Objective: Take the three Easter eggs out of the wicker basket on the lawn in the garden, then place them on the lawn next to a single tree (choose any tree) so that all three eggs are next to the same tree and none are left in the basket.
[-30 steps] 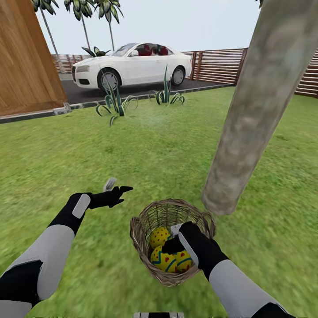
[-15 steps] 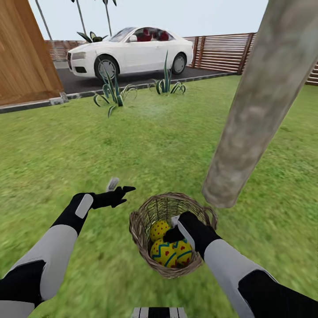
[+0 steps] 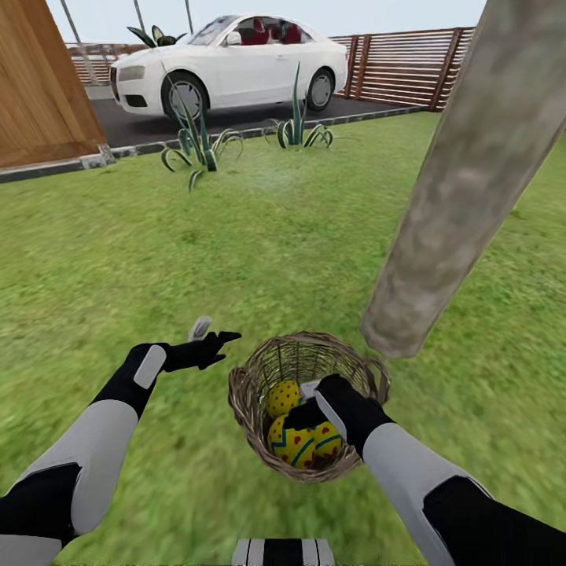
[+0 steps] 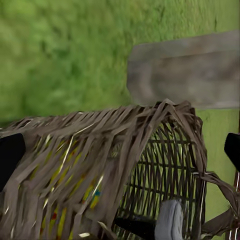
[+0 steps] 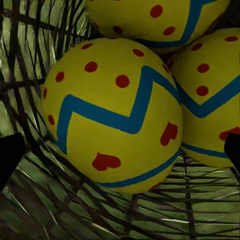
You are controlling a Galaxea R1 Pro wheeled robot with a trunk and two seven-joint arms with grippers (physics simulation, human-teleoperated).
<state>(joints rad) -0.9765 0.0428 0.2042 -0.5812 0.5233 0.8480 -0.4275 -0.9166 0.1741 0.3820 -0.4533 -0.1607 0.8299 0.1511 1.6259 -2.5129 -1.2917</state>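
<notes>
The wicker basket (image 3: 250, 409) stands on the lawn (image 3: 236, 259) just in front of the tree (image 3: 464, 189), whose trunk base is right beside its rim. Three yellow Easter eggs (image 3: 292, 444) with blue zigzags and red dots lie inside. My right gripper (image 3: 301, 415) is down inside the basket and open; in the right wrist view its fingertips (image 5: 10, 155) stand wide on either side of the nearest egg (image 5: 112, 120) without touching it. My left gripper (image 3: 214, 332) hovers open over the grass just left of the basket (image 4: 100, 165), facing its woven side.
A white car (image 3: 236, 75) is parked on the dark driveway beyond a kerb. A wooden wall (image 3: 39, 86) stands at the far left, a slatted fence (image 3: 409, 67) at the back right. Two spiky plants (image 3: 196, 149) grow at the lawn's far edge.
The head view has shifted, so the car and fence sit higher in the picture. My right gripper stays inside the basket, a little lower among the eggs. The left arm holds still.
</notes>
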